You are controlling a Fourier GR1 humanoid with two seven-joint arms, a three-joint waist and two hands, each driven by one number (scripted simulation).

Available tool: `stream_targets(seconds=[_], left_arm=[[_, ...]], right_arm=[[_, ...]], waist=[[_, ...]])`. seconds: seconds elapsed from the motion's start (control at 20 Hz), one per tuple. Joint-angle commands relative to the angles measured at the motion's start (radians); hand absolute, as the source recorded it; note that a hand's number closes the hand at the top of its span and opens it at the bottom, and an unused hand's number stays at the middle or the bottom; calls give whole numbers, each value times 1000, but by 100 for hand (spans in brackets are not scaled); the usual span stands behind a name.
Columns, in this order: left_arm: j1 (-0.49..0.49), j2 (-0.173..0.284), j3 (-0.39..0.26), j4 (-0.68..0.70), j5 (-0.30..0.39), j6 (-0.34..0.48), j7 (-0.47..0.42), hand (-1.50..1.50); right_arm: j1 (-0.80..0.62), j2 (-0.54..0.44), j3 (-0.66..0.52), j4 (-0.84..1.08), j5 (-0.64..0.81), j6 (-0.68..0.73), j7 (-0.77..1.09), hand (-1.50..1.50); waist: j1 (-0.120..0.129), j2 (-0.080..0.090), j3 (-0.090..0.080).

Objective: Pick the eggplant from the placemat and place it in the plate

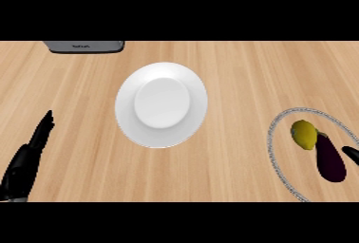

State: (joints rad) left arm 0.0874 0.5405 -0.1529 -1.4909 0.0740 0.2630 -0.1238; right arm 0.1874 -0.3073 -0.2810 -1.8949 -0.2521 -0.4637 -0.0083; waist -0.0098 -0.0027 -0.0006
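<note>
While the left hand [26, 159] rests left of the plate [133, 116] with straight fingers up, only the right hand's [351, 154] fingertip shows, grip unclear, just right of the eggplant [331, 161] on the placemat [279, 156].

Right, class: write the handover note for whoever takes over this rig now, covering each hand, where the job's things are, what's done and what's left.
Left hand: open, fingers straight, resting at the view's lower left edge, holding nothing.
Right hand: only a dark tip shows at the right edge, beside the eggplant; its fingers cannot be judged.
Eggplant: lying on the round placemat at the right, next to a yellow lemon.
White plate: mid-counter, nothing on it.
Done: nothing placed yet.
Left: grasp the eggplant, carry it left, set it in the plate.
</note>
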Motion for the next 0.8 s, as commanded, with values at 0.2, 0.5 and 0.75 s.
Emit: stream_targets(seconds=[0.2, 0.5, 0.75], left_arm=[[59, -46, -17, 21, -36, 22, -73, 0], [10, -41, 8, 55, -26, -22, -80, 0], [-6, -55, 11, 77, -52, -25, -71, 0]], right_arm=[[148, -293, 3, -56, 52, 188, 322, -150], [57, -437, 14, 76, 55, 301, 522, -150], [-59, -511, 68, 143, 33, 414, 660, -150]], waist=[[11, 3, -2], [22, 7, 0], [25, 7, 0]])
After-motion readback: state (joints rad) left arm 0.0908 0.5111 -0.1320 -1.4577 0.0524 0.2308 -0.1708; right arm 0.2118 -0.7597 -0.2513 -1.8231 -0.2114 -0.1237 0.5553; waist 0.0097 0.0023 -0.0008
